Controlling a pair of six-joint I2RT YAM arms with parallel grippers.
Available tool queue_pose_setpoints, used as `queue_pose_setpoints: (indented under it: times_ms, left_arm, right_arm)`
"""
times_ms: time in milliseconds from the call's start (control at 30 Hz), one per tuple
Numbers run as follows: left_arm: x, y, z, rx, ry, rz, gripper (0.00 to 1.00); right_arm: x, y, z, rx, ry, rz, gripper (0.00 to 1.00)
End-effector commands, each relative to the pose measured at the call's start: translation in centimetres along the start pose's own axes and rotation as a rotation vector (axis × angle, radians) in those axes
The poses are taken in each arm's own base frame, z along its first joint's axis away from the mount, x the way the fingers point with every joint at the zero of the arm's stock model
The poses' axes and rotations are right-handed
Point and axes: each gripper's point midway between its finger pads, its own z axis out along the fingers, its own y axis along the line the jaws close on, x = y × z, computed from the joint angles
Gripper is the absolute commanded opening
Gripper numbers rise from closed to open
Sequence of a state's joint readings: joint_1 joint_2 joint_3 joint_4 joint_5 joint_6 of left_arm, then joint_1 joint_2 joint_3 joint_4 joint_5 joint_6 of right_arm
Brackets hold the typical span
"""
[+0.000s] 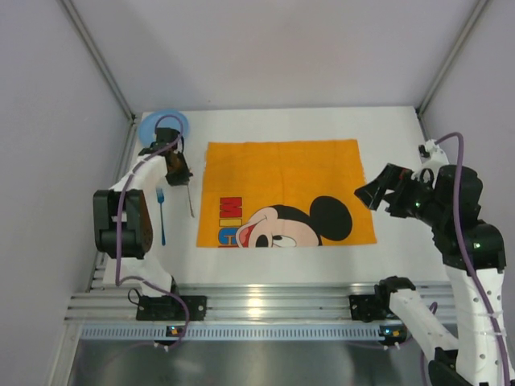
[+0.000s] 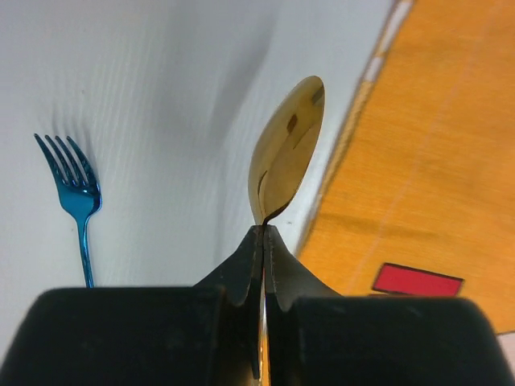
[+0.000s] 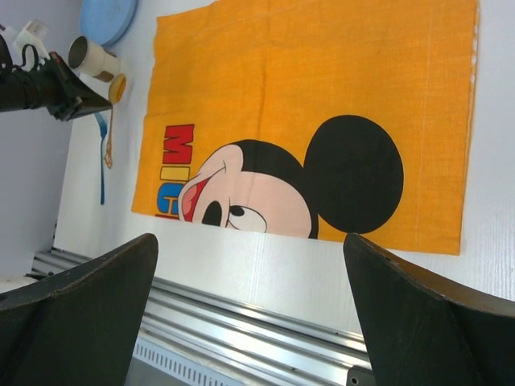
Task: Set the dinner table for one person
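My left gripper (image 1: 179,170) is shut on a gold spoon (image 2: 286,149) at its neck, with the bowl sticking out past the fingertips. The spoon's thin handle (image 1: 190,203) trails toward the near edge, between a blue fork (image 1: 161,215) and the left edge of the orange Mickey Mouse cloth (image 1: 282,173). The fork lies flat on the white dinner table (image 1: 402,137) and also shows in the left wrist view (image 2: 76,193). A blue plate (image 1: 163,125) sits at the far left corner. My right gripper (image 1: 372,193) is open and empty above the cloth's right edge.
In the right wrist view a metal cup (image 3: 90,58) stands near the blue plate (image 3: 109,18), beside the left gripper (image 3: 76,95). A ribbed aluminium rail (image 1: 265,305) runs along the table's near edge. Grey walls enclose the table on three sides.
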State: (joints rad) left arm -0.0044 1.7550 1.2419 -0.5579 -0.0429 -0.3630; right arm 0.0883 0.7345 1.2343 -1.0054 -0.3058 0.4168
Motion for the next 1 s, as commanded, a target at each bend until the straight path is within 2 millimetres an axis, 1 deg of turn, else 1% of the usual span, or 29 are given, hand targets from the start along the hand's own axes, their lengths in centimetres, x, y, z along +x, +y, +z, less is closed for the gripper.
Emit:
queue_pose_setpoints:
  times_ms: [0, 67, 100, 167, 200, 267, 300, 333, 400, 433, 467, 500, 533, 567, 600, 633, 667, 700, 733, 767, 800, 867, 967]
  left_arm:
    - [-2.8, -3.0, -5.1, 0.042, -0.105, 0.017, 0.0]
    - [-2.8, -4.1, -5.9, 0.042, -0.122, 0.036, 0.0]
    - [-2.6, -5.1, -6.4, 0.034, -0.138, 0.053, 0.0]
    - [-2.0, -5.8, -6.6, 0.037, -0.129, 0.043, 0.0]
    - [-1.3, -6.3, -6.5, 0.049, -0.116, 0.044, 0.0]
    - [-0.8, -7.1, -6.6, 0.072, -0.113, 0.045, 0.0]
    - [-0.3, -8.1, -6.7, 0.088, -0.109, 0.057, 0.0]
    - [-0.2, -9.1, -6.9, 0.111, -0.114, 0.066, 0.0]
    - [0.7, -12.5, -7.6, 0.196, -0.113, 0.094, 0.0]
    - [0.4, -14.2, -7.7, 0.242, -0.135, 0.093, 0.0]
    - [0.7, -15.6, -7.9, 0.281, -0.133, 0.073, 0.0]
    - [1.4, -17.8, -8.6, 0.331, -0.131, 0.09, 0.0]
    - [1.7, -18.9, -8.1, 0.336, -0.127, 0.09, 0.0]
    - [1.7, -20.7, -8.8, 0.362, -0.133, 0.077, 0.0]
    - [2.0, -21.3, -8.6, 0.359, -0.123, 0.068, 0.0]
    - [2.4, -21.5, -7.5, 0.338, -0.101, 0.063, 0.0]
    - [2.0, -21.9, -7.4, 0.321, -0.112, 0.051, 0.0]
    - [2.7, -21.4, -6.9, 0.28, -0.084, 0.056, 0.07]
    - [3.1, -20.9, -6.0, 0.243, -0.069, 0.061, 0.14]
    - [3.2, -20.3, -5.6, 0.209, -0.068, 0.06, 0.21]
    - [3.4, -20.0, -5.3, 0.195, -0.064, 0.07, 0.32]
    - [4.2, -19.0, -4.4, 0.161, -0.055, 0.095, 0.36]
    - [5.0, -17.9, -3.3, 0.125, -0.045, 0.133, 0.37]
  right_arm:
    - [-0.8, 1.2, -2.1, -0.038, -0.056, -0.037, 1.0]
    - [-0.5, 1.6, -2.3, -0.061, -0.05, -0.032, 1.0]
    - [-0.4, 1.8, -2.6, -0.072, -0.055, -0.032, 1.0]
    - [-0.3, 2.2, -3.1, -0.086, -0.057, -0.034, 1.0]
    - [-0.3, 2.3, -3.5, -0.087, -0.068, -0.04, 1.0]
    - [-0.2, 2.3, -4.1, -0.083, -0.071, -0.051, 1.0]
    - [-0.1, 2.4, -4.5, -0.086, -0.076, -0.057, 1.0]
    - [0.1, 2.4, -4.8, -0.081, -0.073, -0.06, 1.0]
    - [0.5, 2.4, -5.4, -0.081, -0.071, -0.068, 1.0]
    - [0.5, 2.4, -5.6, -0.08, -0.074, -0.07, 1.0]
    - [0.6, 2.4, -5.8, -0.079, -0.075, -0.072, 1.0]
    - [0.7, 2.4, -6.1, -0.08, -0.078, -0.076, 1.0]
    - [0.8, 2.4, -6.4, -0.072, -0.079, -0.077, 1.0]
    - [0.8, 2.4, -6.6, -0.07, -0.079, -0.085, 1.0]
    - [0.8, 2.4, -6.9, -0.067, -0.085, -0.089, 1.0]
    - [0.8, 2.4, -7.3, -0.061, -0.087, -0.092, 1.0]
    - [0.8, 2.4, -7.5, -0.061, -0.09, -0.102, 1.0]
    - [1.0, 2.3, -7.7, -0.053, -0.082, -0.102, 1.0]
    - [0.8, 2.2, -8.0, -0.043, -0.091, -0.106, 1.0]
    - [0.8, 2.2, -8.2, -0.04, -0.096, -0.112, 1.0]
    - [0.8, 2.1, -8.4, -0.035, -0.096, -0.115, 1.0]
    - [1.1, 1.7, -8.6, -0.017, -0.095, -0.115, 1.0]
    - [1.4, 1.5, -8.7, -0.005, -0.086, -0.11, 1.0]
